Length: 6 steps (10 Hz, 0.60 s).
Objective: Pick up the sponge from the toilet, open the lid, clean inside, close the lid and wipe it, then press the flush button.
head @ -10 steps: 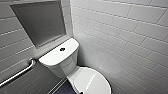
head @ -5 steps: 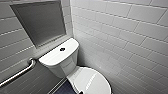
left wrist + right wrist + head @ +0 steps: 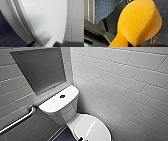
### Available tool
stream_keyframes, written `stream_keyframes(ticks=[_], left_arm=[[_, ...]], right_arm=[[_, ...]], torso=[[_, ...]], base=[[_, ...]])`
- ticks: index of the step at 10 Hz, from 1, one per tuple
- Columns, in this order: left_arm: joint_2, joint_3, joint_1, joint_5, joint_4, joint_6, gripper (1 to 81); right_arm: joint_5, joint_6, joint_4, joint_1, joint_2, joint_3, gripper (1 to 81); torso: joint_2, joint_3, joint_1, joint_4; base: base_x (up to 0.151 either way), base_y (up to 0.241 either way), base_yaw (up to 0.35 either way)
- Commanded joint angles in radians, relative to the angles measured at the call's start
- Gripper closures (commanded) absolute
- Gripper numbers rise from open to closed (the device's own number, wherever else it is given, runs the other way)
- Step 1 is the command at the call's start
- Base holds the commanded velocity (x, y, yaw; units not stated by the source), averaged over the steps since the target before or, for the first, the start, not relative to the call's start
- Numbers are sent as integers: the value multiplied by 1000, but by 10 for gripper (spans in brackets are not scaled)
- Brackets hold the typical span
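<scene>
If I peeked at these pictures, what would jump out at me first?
The big orange-yellow sponge, squashed and dotted with little holes, looms right in front of the right wrist camera over the dark blue floor tiles. Next comes the shiny white toilet in the corner of the white-tiled walls, its lid shut and the small dark flush button in the middle of the tank top.

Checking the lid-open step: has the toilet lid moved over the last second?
No. The lid lies shut in the same place below the tank and flush button, as before.
</scene>
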Motion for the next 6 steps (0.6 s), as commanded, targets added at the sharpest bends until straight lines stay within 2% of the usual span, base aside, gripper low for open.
stream_keyframes(ticks=[1,6], left_arm=[[30,-17,-98,43,-4,-26,10],[81,-89,-100,28,-4,-32,10]], right_arm=[[-63,1,-9,-8,-31,14,811],[-62,3,-6,-8,-43,29,811]], torso=[[0,0,0,0],[0,0,0,0]], base=[[0,0,0],[0,0,0]])
